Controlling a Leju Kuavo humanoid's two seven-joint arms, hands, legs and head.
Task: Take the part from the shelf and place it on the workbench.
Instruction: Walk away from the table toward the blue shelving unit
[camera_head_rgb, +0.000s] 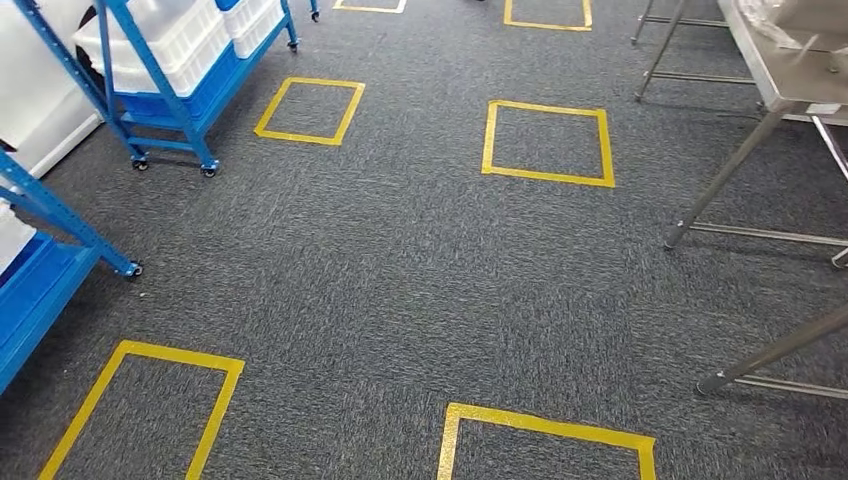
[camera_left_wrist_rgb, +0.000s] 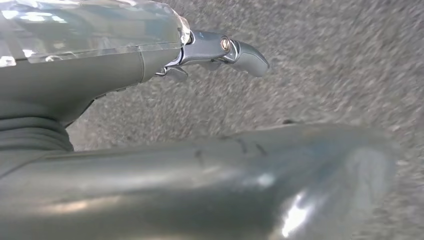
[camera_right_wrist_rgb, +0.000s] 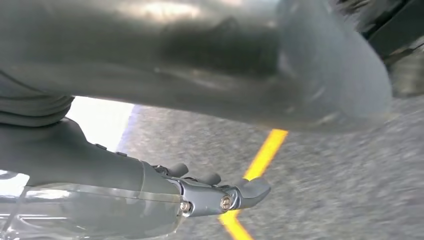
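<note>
The head view looks down on dark grey carpet (camera_head_rgb: 400, 260) marked with yellow tape squares. The landmark here is the tape square (camera_head_rgb: 548, 142) near the middle of the floor.

To the left of that square, past a second tape square (camera_head_rgb: 309, 110), stands a blue wheeled shelf (camera_head_rgb: 160, 95) carrying white plastic bins (camera_head_rgb: 170, 35) on its tiers. A second blue shelf (camera_head_rgb: 40, 250) stands nearer the camera, further left of the square and along the picture's edge. What lies inside the bins cannot be told, so the part itself cannot be picked out on either shelf.

To the right of the landmark square stands the steel bench (camera_head_rgb: 790, 70), its top reaching the picture's corner and its slanted metal legs (camera_head_rgb: 720, 180) resting on the carpet. Something pale and crumpled lies on the bench top, too cropped to name.

The left robot hand (camera_left_wrist_rgb: 220, 50) shows in the left wrist view above blurred carpet; its fingers (camera_left_wrist_rgb: 250, 57) are extended with a slight curl and hold nothing, the thick grey thumb lying apart from them.

The right robot hand (camera_right_wrist_rgb: 220, 192) shows in the right wrist view over carpet crossed by a yellow tape line (camera_right_wrist_rgb: 262, 160). Its fingers (camera_right_wrist_rgb: 252, 189) likewise reach out, lightly bent, empty, with the thumb apart.
</note>
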